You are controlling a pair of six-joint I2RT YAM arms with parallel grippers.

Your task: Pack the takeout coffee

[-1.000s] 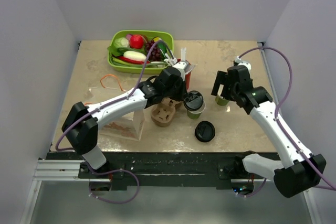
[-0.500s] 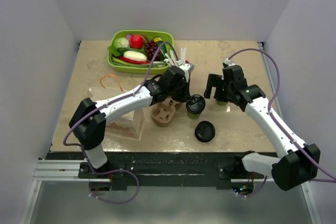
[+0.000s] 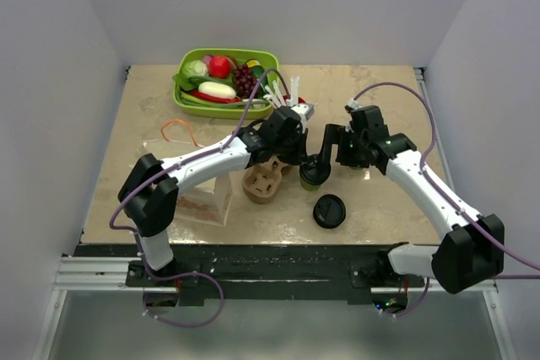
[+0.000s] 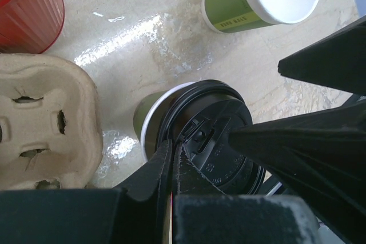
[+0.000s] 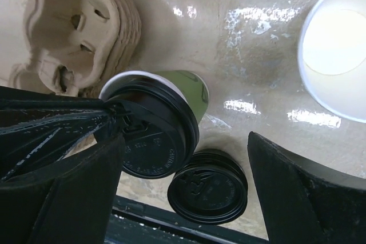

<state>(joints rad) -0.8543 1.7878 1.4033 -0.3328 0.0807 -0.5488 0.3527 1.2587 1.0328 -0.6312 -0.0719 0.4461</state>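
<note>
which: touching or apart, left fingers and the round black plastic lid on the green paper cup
Touching. Left wrist view: the shut left fingers pinch the rim of the round black plastic lid.

Looking down on your beige, stone-patterned desk [image 3: 384, 94], you have a lime-green tray [image 3: 202, 110] at the far edge, left of centre. It holds toy produce: a round red fruit [image 3: 220, 66], a pale green leafy head [image 3: 196, 68], a dark bunch of grapes [image 3: 245, 79] and a long white vegetable [image 3: 217, 88]. Near the desk's middle lies a brown moulded cardboard cup carrier [image 3: 263, 183]. Just beyond it stands a ribbed red cup [image 4: 26, 7], with white sticks [image 3: 294, 87] poking from its top. On your left an orange loop [image 3: 177, 131] lies flat, and nearer you a light-coloured bag [image 3: 207, 200] with brownish markings rests on the desk.
</note>
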